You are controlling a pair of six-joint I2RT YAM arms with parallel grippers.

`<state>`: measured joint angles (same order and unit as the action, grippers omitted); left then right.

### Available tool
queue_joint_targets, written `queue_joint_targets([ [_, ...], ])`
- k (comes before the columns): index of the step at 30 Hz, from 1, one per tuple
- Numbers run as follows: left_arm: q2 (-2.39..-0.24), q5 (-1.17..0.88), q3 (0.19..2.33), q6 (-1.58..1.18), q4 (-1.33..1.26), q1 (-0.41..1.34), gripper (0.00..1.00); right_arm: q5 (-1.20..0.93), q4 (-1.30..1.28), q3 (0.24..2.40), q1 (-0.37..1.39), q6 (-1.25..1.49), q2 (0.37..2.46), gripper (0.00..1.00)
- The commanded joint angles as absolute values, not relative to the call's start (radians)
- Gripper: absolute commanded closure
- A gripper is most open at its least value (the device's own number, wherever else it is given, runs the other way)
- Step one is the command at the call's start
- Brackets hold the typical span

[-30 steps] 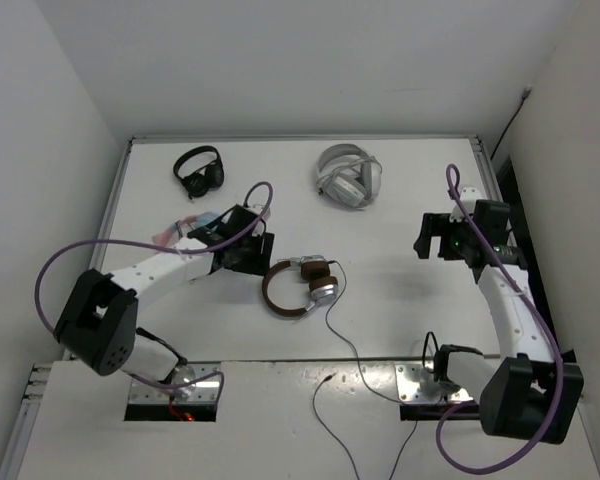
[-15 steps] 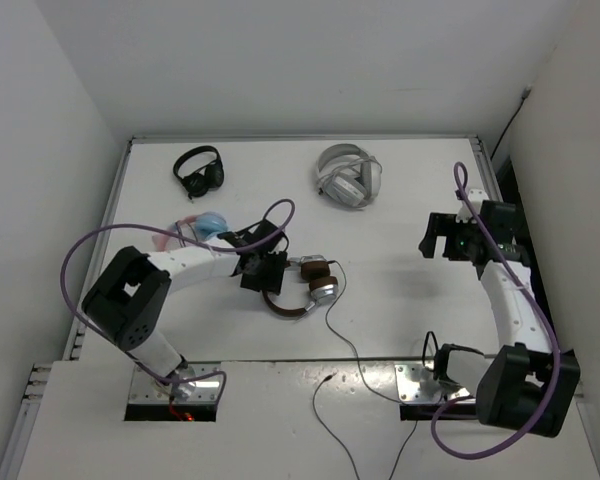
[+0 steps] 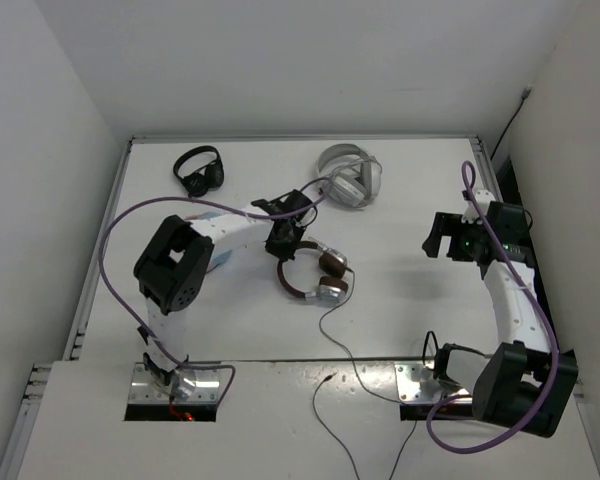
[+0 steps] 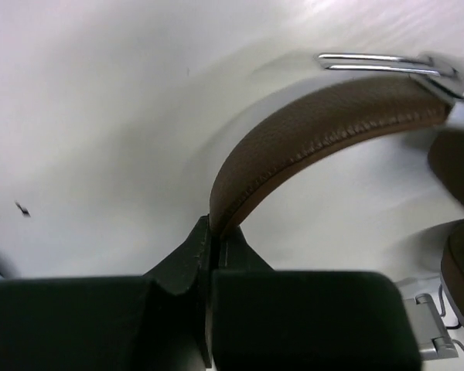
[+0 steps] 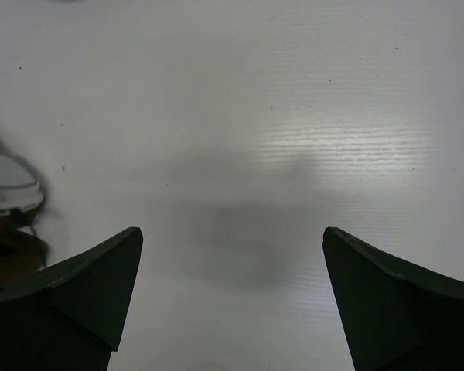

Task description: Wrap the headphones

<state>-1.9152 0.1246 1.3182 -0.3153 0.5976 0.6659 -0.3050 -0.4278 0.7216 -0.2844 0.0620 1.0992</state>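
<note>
- A small black pair of headphones [image 3: 199, 170] lies at the far left of the bench [image 3: 400, 300], well apart from everything else. Only the top view shows it.
- The left gripper [image 3: 283, 241] reaches in from the left to the middle of the bench. From above its fingers are hard to read.
- The left wrist view settles it. The left gripper [image 4: 210, 232] has its fingers clenched on the brown headband [image 4: 317, 139], with the stitched edge coming out of the pinch.
- That close view also shows a silver slider rail [image 4: 387, 60] at the far end of the band and a brown pad [image 4: 462, 270] at the right edge. It shows nothing of the cable.
- The headphones [image 3: 310, 277] lie flat near the bench centre. The crown of the band points left and the two silver cups sit on the right, so the long axis runs roughly left to right.
- The thin black cable [image 3: 325, 322] leaves the farther cup and trails toward the near edge. Only the top view shows it.
- A white and grey pair [image 3: 348, 177] rests farther back, just right of centre.
- The right gripper [image 3: 442, 236] hangs over the right side, well apart from the headphones.
- In the right wrist view, the right gripper [image 5: 232, 232] has its fingers released and spread wide over bare bench. A blurred silver and brown shape [image 5: 6, 193] sits at the left edge, too soft to identify.
</note>
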Motion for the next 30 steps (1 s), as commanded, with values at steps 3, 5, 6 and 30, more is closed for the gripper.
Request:
queue_joint_targets([
  [3,-1.963,0.146,1.428,-0.146,0.606,0.617,1.00,-0.330,-0.414,0.738,-0.272,0.078,1.106,0.00],
  [5,-1.974,0.161,1.428,-0.146,0.606,0.617,1.00,-0.330,-0.414,0.738,-0.272,0.078,1.106,0.00],
  [6,-1.974,0.161,1.428,-0.146,0.597,0.603,0.99,-0.330,-0.414,0.729,-0.272,0.078,1.106,0.00],
  [30,-2.043,0.003,1.333,-0.285,0.517,0.552,1.00,-0.466,-0.442,0.729,-0.265,0.032,1.002,0.00],
])
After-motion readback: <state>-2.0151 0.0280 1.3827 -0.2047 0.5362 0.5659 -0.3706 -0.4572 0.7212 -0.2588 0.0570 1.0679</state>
